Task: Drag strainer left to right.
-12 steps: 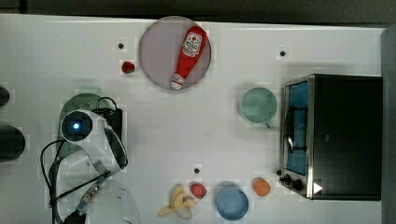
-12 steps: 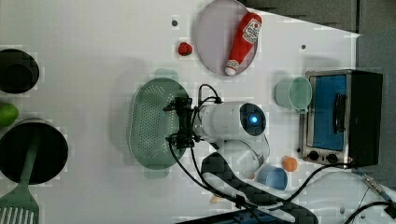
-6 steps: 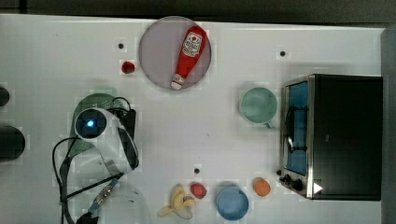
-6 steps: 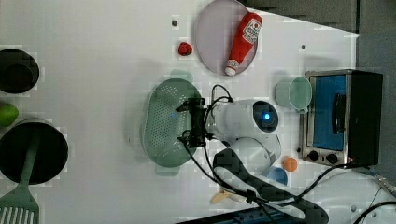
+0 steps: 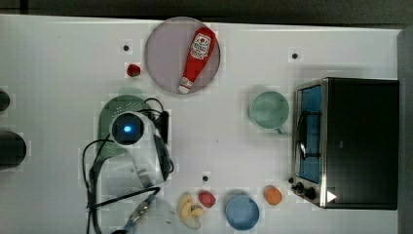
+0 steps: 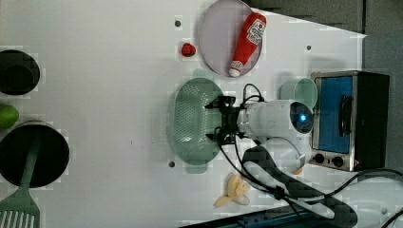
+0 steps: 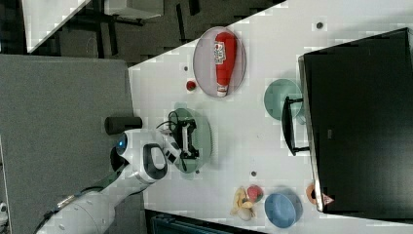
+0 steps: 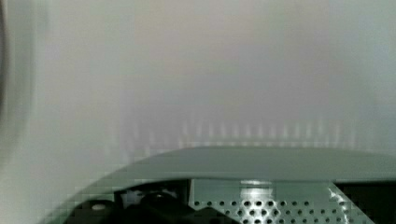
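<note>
The strainer [image 6: 192,121] is a pale mint-green oblong basket with a perforated bottom, lying on the white table left of centre. In the top view the arm's wrist covers much of the strainer [image 5: 125,103]. My gripper [image 6: 215,119] is open, its black fingers spread wide and reaching down inside the basket by its rim on the left view's right. The right view shows the gripper [image 7: 189,139] over the strainer [image 7: 204,134] too. Close up in the wrist view are the strainer's rim [image 8: 261,163] and holed bottom.
A round plate [image 5: 163,53] holds a ketchup bottle [image 5: 196,57]. A mint cup [image 5: 269,109] and a toaster oven [image 5: 348,141] stand on the top view's right. A banana [image 5: 187,209], blue bowl [image 5: 242,212] and small fruits line the front edge. Black pans [image 6: 33,154] sit on the left view's left.
The arm and the strainer have slid together toward the right in the top view and the left view. The gripper stayed open.
</note>
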`<state>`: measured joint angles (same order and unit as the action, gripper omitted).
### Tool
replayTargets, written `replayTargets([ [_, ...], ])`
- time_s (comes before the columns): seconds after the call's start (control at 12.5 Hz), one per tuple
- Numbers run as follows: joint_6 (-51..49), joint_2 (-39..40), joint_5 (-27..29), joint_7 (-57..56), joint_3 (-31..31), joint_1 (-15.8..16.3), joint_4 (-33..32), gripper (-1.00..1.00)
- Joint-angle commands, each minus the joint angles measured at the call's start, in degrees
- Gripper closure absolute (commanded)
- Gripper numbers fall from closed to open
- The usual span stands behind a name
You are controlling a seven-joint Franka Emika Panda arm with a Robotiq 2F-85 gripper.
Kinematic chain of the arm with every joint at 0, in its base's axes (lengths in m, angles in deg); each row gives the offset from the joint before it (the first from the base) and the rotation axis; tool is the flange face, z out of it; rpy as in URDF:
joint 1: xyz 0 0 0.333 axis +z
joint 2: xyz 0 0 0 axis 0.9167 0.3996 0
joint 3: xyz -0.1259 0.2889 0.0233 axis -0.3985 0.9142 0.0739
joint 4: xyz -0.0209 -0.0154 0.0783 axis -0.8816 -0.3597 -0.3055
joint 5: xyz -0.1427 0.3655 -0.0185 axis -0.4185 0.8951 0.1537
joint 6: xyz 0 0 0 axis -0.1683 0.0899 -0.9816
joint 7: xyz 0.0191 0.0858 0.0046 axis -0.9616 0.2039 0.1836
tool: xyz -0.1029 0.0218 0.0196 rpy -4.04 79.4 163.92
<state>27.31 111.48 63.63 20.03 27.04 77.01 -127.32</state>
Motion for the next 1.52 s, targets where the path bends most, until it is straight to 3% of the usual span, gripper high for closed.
replayTargets([
  [0.08,-0.7,-0.95,1.15,-8.39,-1.68,-3.17,-0.24,-1.0],
  [0.8,-0.36,-3.41,1.15,-25.75,-8.11,-8.82,-3.53,-1.0],
  [1.52,0.42,-3.54,1.15,-37.27,-16.8,-9.61,-3.74,-1.0],
])
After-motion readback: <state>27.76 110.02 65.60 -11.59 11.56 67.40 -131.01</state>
